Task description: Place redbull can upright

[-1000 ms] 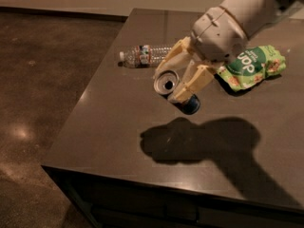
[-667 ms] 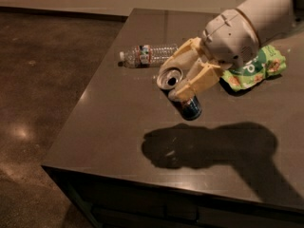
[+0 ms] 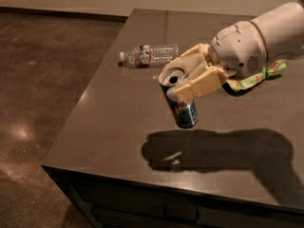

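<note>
The redbull can (image 3: 182,109) is slim, with a shiny silver top and an open pull-tab hole, blue and silver below. It hangs tilted in the air above the dark table (image 3: 114,127), top leaning toward the left. My gripper (image 3: 183,82) comes in from the right on a white arm and is shut on the can's upper part, one cream finger (image 3: 197,85) across its front. The can's shadow lies on the table below it.
A clear plastic water bottle (image 3: 149,55) lies on its side at the back of the table. A green snack bag (image 3: 256,75) lies behind the arm at the right. The table's left and front edges drop to a brown floor.
The gripper has turned with the can. The can now hangs closer to upright than before.
</note>
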{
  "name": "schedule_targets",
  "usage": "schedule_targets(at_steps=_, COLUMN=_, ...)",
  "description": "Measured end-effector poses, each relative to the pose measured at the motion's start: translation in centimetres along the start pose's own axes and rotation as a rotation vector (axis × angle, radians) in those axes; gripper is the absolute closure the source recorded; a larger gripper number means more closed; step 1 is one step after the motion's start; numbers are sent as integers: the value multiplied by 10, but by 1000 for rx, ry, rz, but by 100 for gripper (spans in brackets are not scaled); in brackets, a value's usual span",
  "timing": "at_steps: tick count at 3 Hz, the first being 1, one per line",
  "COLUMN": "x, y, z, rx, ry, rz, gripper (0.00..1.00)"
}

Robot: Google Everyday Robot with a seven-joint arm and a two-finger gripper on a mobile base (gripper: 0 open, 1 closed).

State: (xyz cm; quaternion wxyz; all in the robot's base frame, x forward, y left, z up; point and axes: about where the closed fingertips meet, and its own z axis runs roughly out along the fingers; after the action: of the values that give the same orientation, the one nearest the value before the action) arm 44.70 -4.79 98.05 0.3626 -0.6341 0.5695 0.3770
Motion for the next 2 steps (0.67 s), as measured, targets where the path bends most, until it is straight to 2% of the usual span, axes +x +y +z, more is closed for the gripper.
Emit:
schedule_targets(at_steps=1, x=5, y=-2, z=7, rx=29, ry=-109, rz=66, gripper=100)
schedule_targets(at_steps=2, x=9, y=-5, z=14, rx=54, ry=-179, rz=100, gripper=100)
